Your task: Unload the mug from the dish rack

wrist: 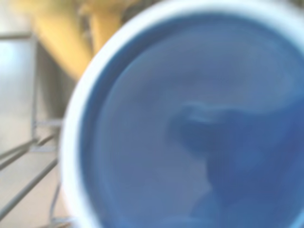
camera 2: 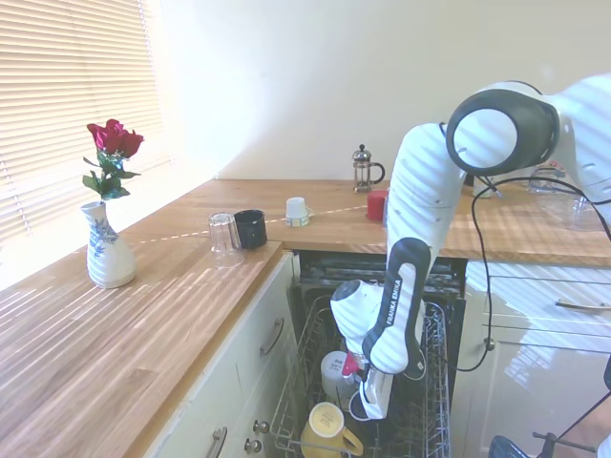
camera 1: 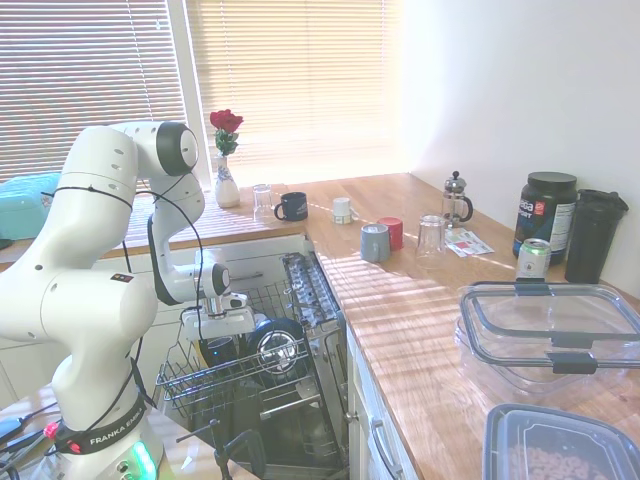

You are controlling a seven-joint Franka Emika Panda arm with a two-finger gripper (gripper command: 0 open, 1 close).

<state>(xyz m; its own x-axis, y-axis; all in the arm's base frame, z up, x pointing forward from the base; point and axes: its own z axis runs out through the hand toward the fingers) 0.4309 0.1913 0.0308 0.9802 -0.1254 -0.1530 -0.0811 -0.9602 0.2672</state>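
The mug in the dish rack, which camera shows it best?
The wrist view: the mug fills it, its blue underside and pale base rim seen from close, though blurred. The first exterior view shows a dark bit under the gripper; in the second it shows, pale, just left of the gripper.

A yellow mug (camera 2: 327, 426) crowds the mug (camera 1: 222, 349) in the dish rack (camera 1: 200, 385); overhead stays open.

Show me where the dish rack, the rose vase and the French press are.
Dish rack (camera 1: 190, 385), first exterior view, front wire wall.
Vase (camera 2: 107, 253), second exterior view, its body.
French press (camera 1: 456, 205), first exterior view, glass body.
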